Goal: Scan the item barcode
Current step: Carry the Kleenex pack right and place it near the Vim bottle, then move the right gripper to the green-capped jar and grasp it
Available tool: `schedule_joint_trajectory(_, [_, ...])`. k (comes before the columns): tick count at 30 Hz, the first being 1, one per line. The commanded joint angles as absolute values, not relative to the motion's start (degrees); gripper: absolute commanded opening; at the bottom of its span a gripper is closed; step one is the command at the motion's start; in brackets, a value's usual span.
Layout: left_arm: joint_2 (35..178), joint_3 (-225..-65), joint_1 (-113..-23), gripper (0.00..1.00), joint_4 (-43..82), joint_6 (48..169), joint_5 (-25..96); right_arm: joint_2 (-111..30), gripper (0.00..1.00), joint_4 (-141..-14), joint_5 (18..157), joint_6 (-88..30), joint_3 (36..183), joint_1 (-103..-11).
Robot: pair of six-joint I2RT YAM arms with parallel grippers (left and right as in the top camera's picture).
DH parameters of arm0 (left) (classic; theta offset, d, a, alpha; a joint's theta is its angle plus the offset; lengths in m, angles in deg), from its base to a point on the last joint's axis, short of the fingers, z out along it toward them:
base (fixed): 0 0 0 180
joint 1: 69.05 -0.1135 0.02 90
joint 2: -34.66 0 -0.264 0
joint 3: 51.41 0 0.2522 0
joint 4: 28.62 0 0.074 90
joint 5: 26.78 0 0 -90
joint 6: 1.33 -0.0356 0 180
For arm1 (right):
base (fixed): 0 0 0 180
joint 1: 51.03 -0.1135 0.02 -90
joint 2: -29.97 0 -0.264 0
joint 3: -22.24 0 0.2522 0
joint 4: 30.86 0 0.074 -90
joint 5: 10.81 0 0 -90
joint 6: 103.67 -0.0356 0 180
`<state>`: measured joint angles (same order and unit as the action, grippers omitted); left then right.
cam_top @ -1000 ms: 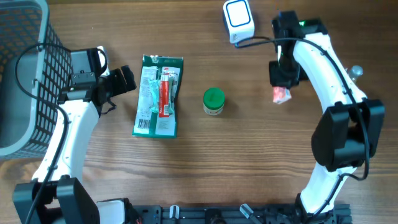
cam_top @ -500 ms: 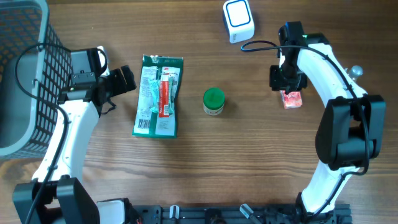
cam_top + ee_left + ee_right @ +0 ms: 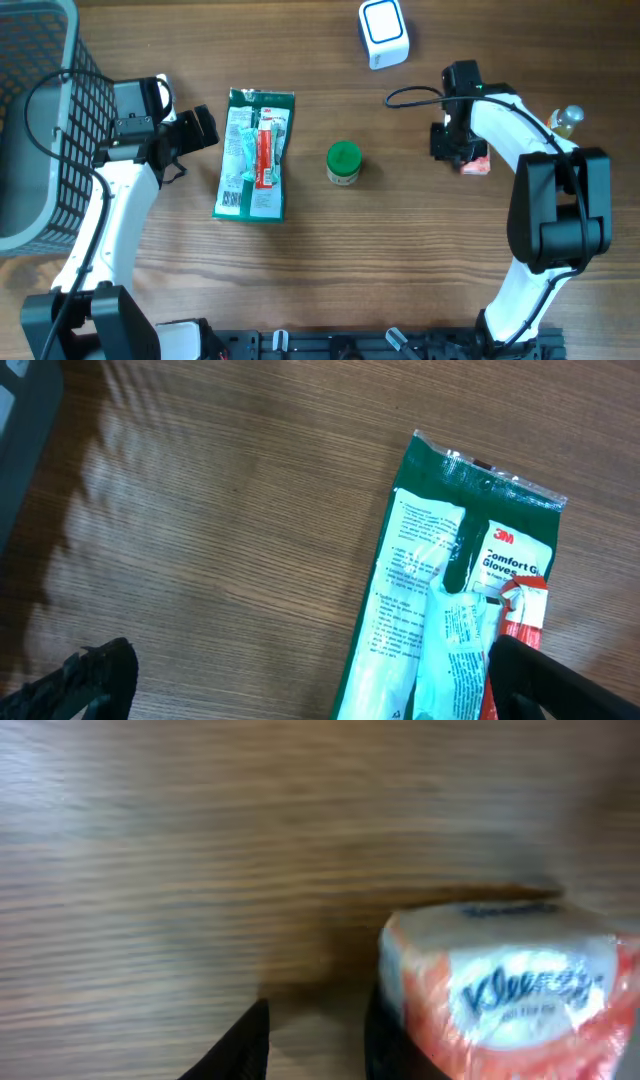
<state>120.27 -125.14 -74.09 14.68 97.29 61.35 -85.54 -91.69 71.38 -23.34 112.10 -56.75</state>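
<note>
A small red and white Kleenex tissue pack (image 3: 477,166) (image 3: 510,985) lies on the wooden table. My right gripper (image 3: 460,152) (image 3: 315,1045) stands just left of it, jaws a little apart with only bare wood between them. The pack touches the outer side of one finger (image 3: 392,1038). The white and blue barcode scanner (image 3: 383,32) sits at the table's far edge. My left gripper (image 3: 203,130) (image 3: 318,685) is wide open over the left edge of a green glove package (image 3: 255,155) (image 3: 455,600).
A green-lidded jar (image 3: 343,163) stands mid-table between the package and the tissue pack. A grey mesh basket (image 3: 45,120) fills the far left. A small bulb-like object (image 3: 566,119) lies at the right by the right arm.
The right gripper came down beside the tissue pack and opened a little; the pack now rests on the table outside the jaws. The left arm has not moved.
</note>
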Motion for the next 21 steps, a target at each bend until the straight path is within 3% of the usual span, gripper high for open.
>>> schedule_joint_trajectory(1, [120.2, -125.56, -74.42, 1.0, 14.54, 96.38, 60.68, -85.97, 0.31, -92.83, 63.2, -24.41, 111.66, -55.35])
schedule_joint_trajectory(7, [120.2, -125.56, -74.44, 1.0, 14.54, 96.38, 60.68, -85.97, 0.3, -94.84, 62.48, -24.33, 111.66, -50.69])
schedule_joint_trajectory(11, [120.2, -125.56, -74.42, 1.0, 14.54, 96.38, 60.68, -85.03, 0.29, -94.99, 73.43, -24.04, 112.6, -50.87])
schedule_joint_trajectory(14, [120.2, -125.56, -74.44, 1.0, 14.54, 96.38, 60.7, -80.79, 0.29, -95.43, 86.19, -22.56, 114.13, -53.56])
schedule_joint_trajectory(18, [120.2, -125.56, -74.42, 1.0, 14.54, 96.38, 60.68, -71.15, 0.3, -94.73, 89.58, -29.16, 114.33, -61.36])
schedule_joint_trajectory(21, [120.2, -125.56, -74.44, 1.0, 14.54, 96.38, 60.7, -65.82, 0.5, -91.1, 89.67, -30.6, 114.33, -68.79])
